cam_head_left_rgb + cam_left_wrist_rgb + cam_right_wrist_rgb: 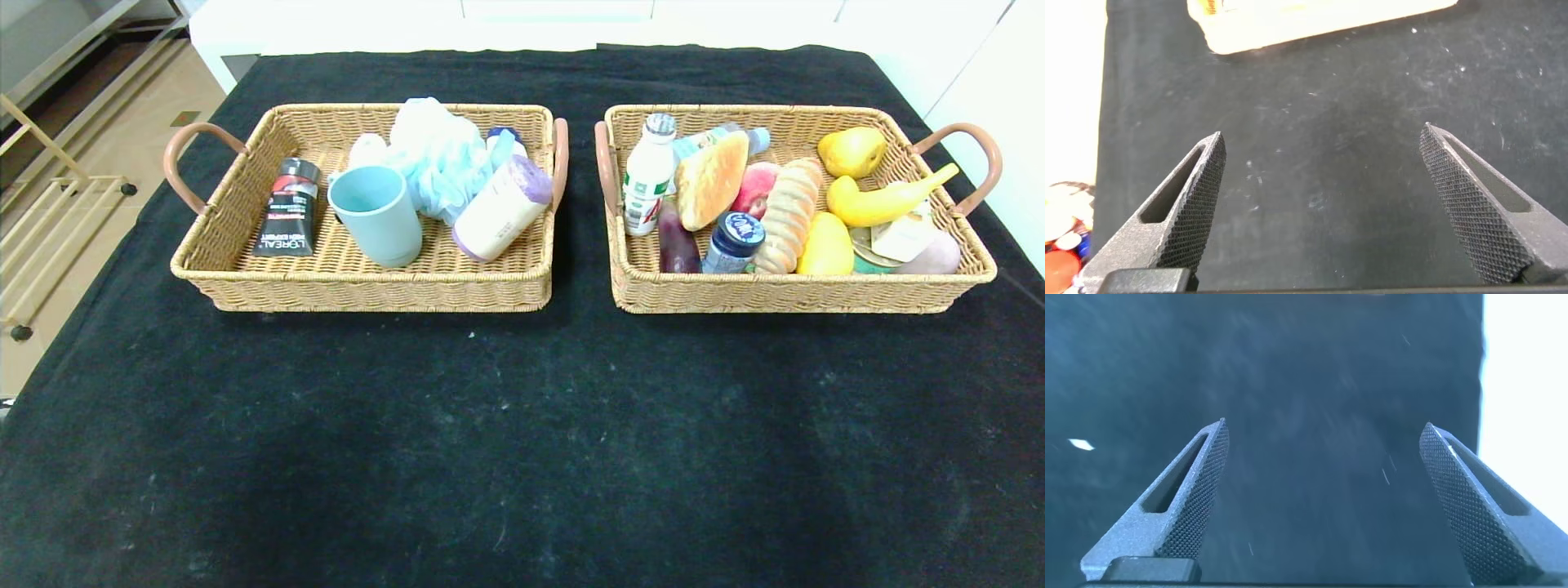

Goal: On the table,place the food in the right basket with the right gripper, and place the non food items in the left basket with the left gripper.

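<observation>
Two wicker baskets sat side by side across the upper half of the head view on the cloth-covered table (522,425). The left basket (245,261), upper left, held a tube (287,208) at its left, a cup (377,214) beside it, a bath sponge (437,155) behind and a bottle (500,211) to the right. The right basket (816,292), upper right, held a milk bottle (649,175), bread (712,180), a banana (886,200) and a pear (853,151).

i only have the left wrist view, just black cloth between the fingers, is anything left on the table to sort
Observer: No. In the head view the black cloth-covered table holds only the two baskets.
Operator: what's in the left one
Observer: The left woven wicker basket holds a light blue plastic cup and a black tube, among others.
Operator: and the right hand
Observer: The right hand is open over bare cloth, holding nothing.
</observation>
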